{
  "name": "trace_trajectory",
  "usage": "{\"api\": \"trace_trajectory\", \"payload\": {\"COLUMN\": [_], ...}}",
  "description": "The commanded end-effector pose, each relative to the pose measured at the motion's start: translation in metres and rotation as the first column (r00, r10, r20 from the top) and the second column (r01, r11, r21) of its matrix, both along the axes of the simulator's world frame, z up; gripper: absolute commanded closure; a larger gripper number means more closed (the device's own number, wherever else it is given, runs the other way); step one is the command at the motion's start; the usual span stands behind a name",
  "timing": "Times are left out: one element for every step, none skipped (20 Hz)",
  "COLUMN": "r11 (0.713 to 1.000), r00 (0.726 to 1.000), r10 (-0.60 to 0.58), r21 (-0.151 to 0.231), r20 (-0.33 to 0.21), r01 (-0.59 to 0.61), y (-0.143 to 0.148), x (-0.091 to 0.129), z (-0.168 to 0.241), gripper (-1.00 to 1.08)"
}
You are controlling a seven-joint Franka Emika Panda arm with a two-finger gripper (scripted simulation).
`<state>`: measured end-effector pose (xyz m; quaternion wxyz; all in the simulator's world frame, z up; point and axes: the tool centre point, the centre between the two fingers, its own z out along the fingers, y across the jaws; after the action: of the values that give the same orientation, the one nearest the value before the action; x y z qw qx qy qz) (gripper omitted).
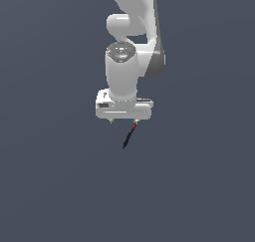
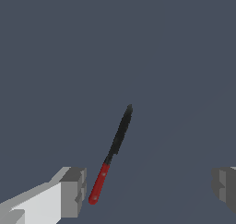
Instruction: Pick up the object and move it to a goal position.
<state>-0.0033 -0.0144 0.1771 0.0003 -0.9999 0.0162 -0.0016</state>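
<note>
The object (image 1: 128, 136) is a thin black stick with a red end, lying on the grey floor just below the white gripper in the exterior view. In the wrist view the object (image 2: 114, 150) lies slanted, its red end near one finger. The gripper (image 2: 150, 188) is open, its grey fingertips (image 2: 73, 191) spread wide and nothing held between them. The stick lies between the fingers, nearer one of them, and does not touch either. In the exterior view the gripper (image 1: 123, 120) hangs over the stick's red end, its fingertips barely showing under the hand.
A flat dark grey surface (image 1: 199, 186) fills both views. The white arm (image 1: 134, 32) rises behind the hand toward the top of the exterior view.
</note>
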Motion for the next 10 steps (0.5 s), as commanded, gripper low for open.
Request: {"api": "trace_trajectory", "payload": {"r11": [1.000, 1.000, 1.000, 1.000, 1.000, 1.000, 0.999, 0.999, 0.998, 0.998], "r00": [1.000, 1.000, 1.000, 1.000, 1.000, 1.000, 0.999, 0.999, 0.998, 0.998], "r10": [0.000, -0.001, -0.005, -0.011, -0.019, -0.030, -0.042, -0.051, -0.059, -0.064], "r21": [0.000, 0.000, 0.000, 0.001, 0.002, 0.003, 0.004, 0.005, 0.005, 0.006], "r20": [0.000, 0.000, 0.001, 0.003, 0.005, 0.008, 0.011, 0.013, 0.015, 0.016], "r01": [0.000, 0.001, 0.005, 0.011, 0.019, 0.030, 0.042, 0.051, 0.059, 0.064], "y": [0.000, 0.000, -0.002, -0.004, -0.008, -0.012, -0.016, -0.020, -0.023, -0.024], "x": [0.000, 0.000, 0.000, 0.000, 0.000, 0.000, 0.000, 0.000, -0.001, -0.001], "z": [0.000, 0.000, 0.000, 0.000, -0.001, -0.001, -0.002, -0.002, -0.003, -0.003], "gripper": [-0.92, -0.92, -0.92, -0.92, -0.92, -0.92, -0.92, -0.92, -0.92, -0.92]}}
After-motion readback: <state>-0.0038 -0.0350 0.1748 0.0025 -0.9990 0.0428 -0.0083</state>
